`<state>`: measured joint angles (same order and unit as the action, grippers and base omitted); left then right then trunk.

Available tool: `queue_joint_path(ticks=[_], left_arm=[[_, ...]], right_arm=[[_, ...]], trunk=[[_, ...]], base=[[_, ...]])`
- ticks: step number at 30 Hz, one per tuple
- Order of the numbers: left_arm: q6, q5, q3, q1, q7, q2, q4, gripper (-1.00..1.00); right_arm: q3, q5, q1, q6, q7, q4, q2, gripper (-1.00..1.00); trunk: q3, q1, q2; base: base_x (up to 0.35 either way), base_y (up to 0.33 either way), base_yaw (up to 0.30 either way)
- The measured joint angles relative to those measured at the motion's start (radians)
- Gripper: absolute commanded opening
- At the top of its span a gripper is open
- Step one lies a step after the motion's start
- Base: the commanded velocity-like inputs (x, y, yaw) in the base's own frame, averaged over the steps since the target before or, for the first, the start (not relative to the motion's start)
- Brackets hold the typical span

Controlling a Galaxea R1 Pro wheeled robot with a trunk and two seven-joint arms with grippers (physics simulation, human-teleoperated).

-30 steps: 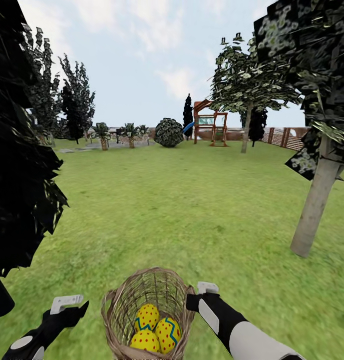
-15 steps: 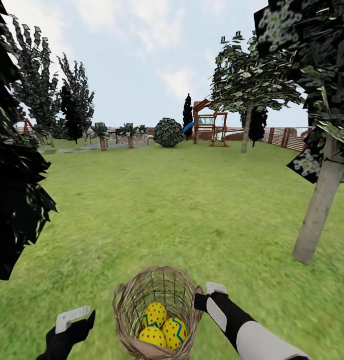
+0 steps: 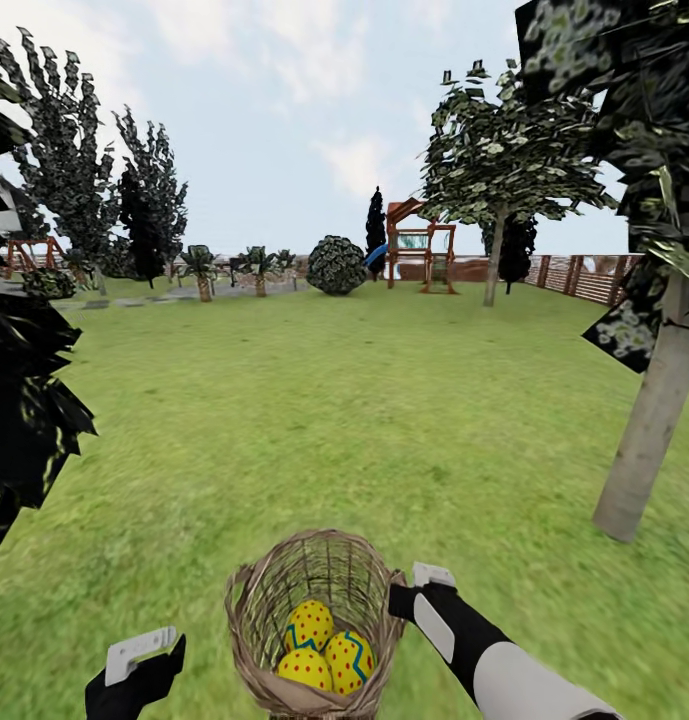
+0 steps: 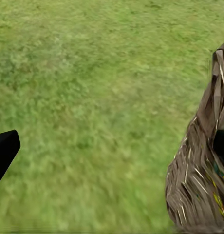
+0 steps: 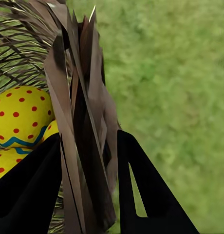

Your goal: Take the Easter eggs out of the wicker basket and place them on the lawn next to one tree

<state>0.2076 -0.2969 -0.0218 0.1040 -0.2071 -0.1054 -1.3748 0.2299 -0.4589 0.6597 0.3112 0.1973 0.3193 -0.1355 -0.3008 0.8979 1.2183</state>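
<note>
The wicker basket point(image 3: 252, 610) hangs at the bottom centre of the head view, above the lawn point(image 3: 314, 420). Three yellow Easter eggs point(image 3: 309, 625) with red dots lie inside it. My right gripper point(image 3: 398, 598) is shut on the wicker basket's rim. In the right wrist view its black fingers point(image 5: 141, 180) straddle the woven wall point(image 5: 83, 97), with an egg point(image 5: 19, 114) just inside. My left gripper point(image 3: 156, 648) hangs open and holds nothing. A pale grey tree trunk point(image 3: 649, 440) stands ahead on the right.
A dark tree point(image 3: 24, 420) crowds the left edge. Open grass stretches ahead to a second pale-trunked tree point(image 3: 494, 260), a round bush point(image 3: 337, 265), a wooden playset point(image 3: 421, 250) and a slatted fence point(image 3: 584, 275) at the far right.
The whole view has shifted: the dark tree slides off to the left and the pale trunk sits further right. My left arm shows lower in the picture. The basket stays in the right gripper.
</note>
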Motion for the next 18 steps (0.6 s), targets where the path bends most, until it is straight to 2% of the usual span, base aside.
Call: queue_joint_path(ticks=[9,18], left_arm=[[0.000,0.003,0.000,0.000,-0.001,0.000,0.014,1.00],[0.000,0.005,0.001,0.000,-0.001,0.000,0.015,1.00]], right_arm=[[-0.001,0.001,-0.001,-0.003,-0.001,0.007,0.000,-1.00],[0.000,0.001,-0.001,-0.003,-0.001,0.008,0.000,-1.00]], trunk=[[0.000,0.000,0.000],[0.000,0.000,0.000]], base=[[0.313,-0.014,0.000],[0.325,-0.125,-0.009]])
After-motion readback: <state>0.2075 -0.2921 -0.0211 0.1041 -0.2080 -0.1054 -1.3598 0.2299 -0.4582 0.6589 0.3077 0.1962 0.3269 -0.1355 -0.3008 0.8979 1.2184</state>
